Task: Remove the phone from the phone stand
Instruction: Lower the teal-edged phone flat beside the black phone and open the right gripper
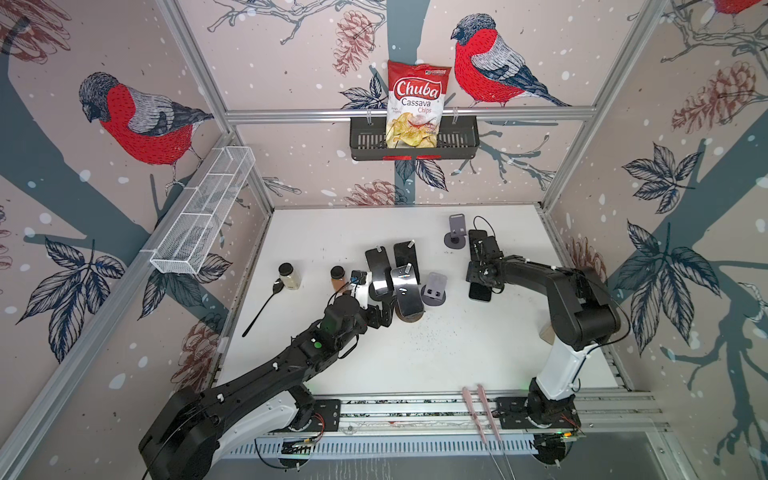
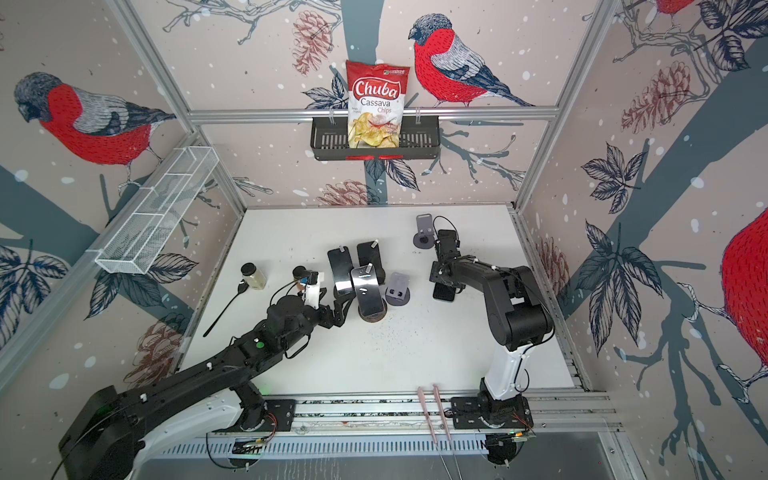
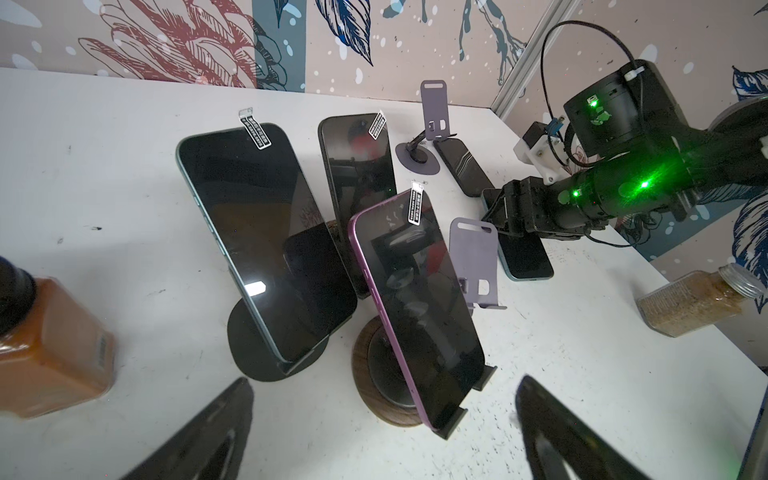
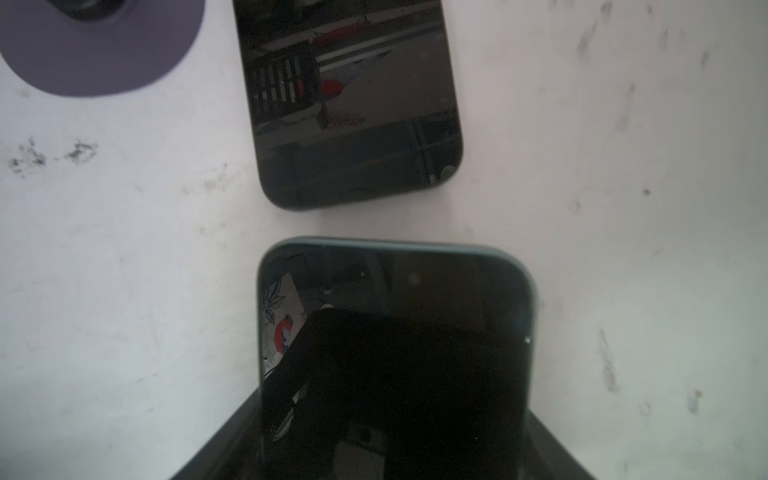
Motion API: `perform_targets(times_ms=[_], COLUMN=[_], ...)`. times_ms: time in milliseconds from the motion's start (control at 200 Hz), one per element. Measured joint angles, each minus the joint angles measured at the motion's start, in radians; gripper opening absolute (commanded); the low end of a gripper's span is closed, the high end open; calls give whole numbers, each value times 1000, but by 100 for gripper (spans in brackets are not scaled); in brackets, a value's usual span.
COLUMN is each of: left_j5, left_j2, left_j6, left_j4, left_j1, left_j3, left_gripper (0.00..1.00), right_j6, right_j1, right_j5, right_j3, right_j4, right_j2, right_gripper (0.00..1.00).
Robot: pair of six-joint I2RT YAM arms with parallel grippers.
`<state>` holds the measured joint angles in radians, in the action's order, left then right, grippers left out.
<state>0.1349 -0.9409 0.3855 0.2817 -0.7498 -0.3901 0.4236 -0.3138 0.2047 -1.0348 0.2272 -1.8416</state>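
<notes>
The white desk (image 1: 415,361) is sitting inside a metal frame, with bird wallpaper (image 1: 137,120) covering every wall. Its top is showing dark scuffs, and specks (image 1: 419,332) are lying around its middle.

The right gripper (image 3: 498,218) is clamping the sides of the teal phone (image 4: 395,282). That phone is lying flat near the right edge, off any stand. A black phone (image 4: 353,104) is lying flat beyond it, towards the back right corner. A purple stand (image 1: 434,289) is standing empty near the teal phone, and a far stand (image 1: 456,228) is standing empty beside the black one.

The left gripper (image 1: 381,311) is hanging wide open at the desk's middle, facing a purple phone (image 3: 415,299) that is leaning on a wooden stand (image 3: 374,374). Two jars (image 1: 289,276) are standing and a spoon (image 1: 266,303) is lying towards the left edge.

A chips bag (image 1: 415,104) is resting in a black basket (image 1: 457,141) on the back wall.
</notes>
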Motion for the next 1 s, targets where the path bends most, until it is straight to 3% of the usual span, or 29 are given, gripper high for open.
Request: perform_targets(times_ms=[1001], left_j5=[22], left_j2=[70], left_j6=[1], left_j4=[-1], left_j1=[0], left_j3=[42], left_gripper=[97], right_j6=[-10], right_j1=[-19], right_j5=[10], right_j3=[19], right_j4=[24], right_j2=[24], right_gripper=[79])
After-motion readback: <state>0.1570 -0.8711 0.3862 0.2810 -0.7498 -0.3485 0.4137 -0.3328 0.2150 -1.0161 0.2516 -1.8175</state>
